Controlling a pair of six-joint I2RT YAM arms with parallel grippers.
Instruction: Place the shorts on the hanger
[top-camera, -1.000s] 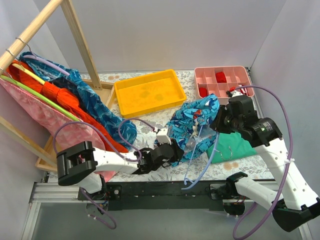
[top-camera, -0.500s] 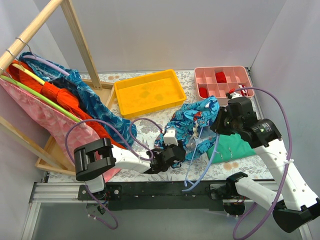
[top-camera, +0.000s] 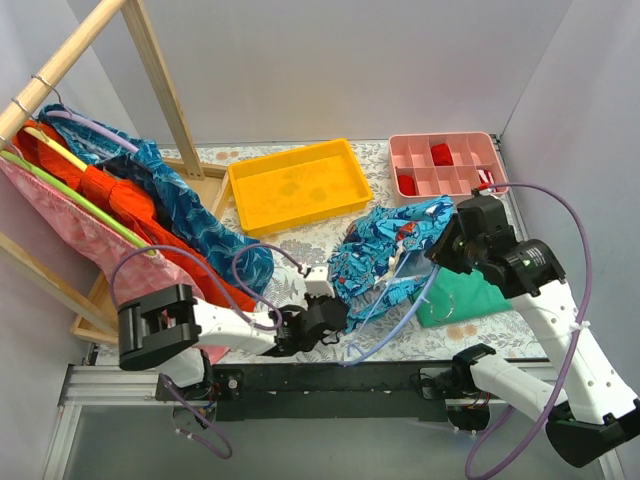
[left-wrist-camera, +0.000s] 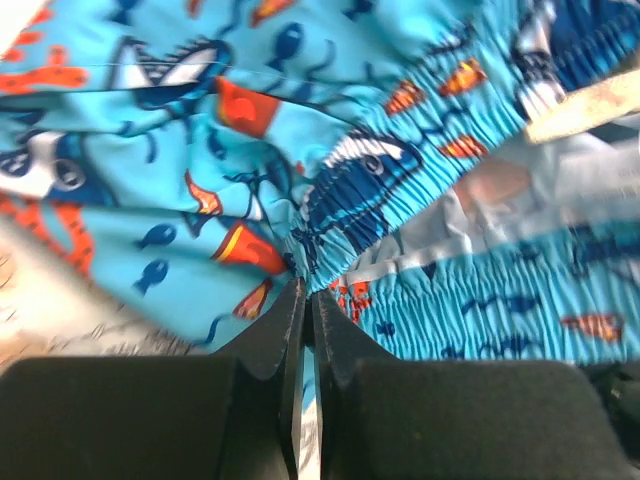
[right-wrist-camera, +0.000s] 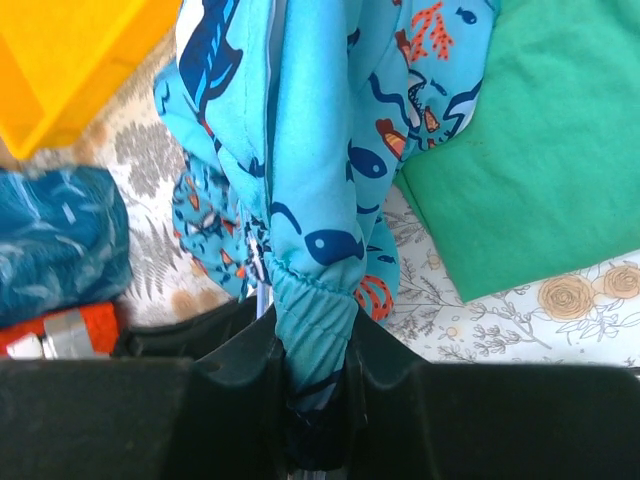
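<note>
The turquoise printed shorts (top-camera: 385, 255) lie bunched at mid-table. My right gripper (top-camera: 447, 243) is shut on a gathered fold of the shorts (right-wrist-camera: 320, 150) and holds that side raised; the fabric fills the gap between the jaws (right-wrist-camera: 315, 340). The thin light-blue hanger (top-camera: 400, 328) curves from under the shorts toward the near edge. My left gripper (top-camera: 335, 315) sits low at the shorts' near-left edge. In the left wrist view its jaws (left-wrist-camera: 306, 290) are almost closed on the edge of the shorts.
A folded green cloth (top-camera: 465, 295) lies right of the shorts, under the right arm. A yellow tray (top-camera: 297, 185) and a pink compartment tray (top-camera: 445, 160) stand behind. A wooden rack (top-camera: 60, 60) at left carries a darker teal garment (top-camera: 190, 210) and other hung clothes.
My left gripper reached in to the shorts' edge, then drew back left, and the hanger's near end swung left with it. My right gripper stayed nearly in place, holding the shorts.
</note>
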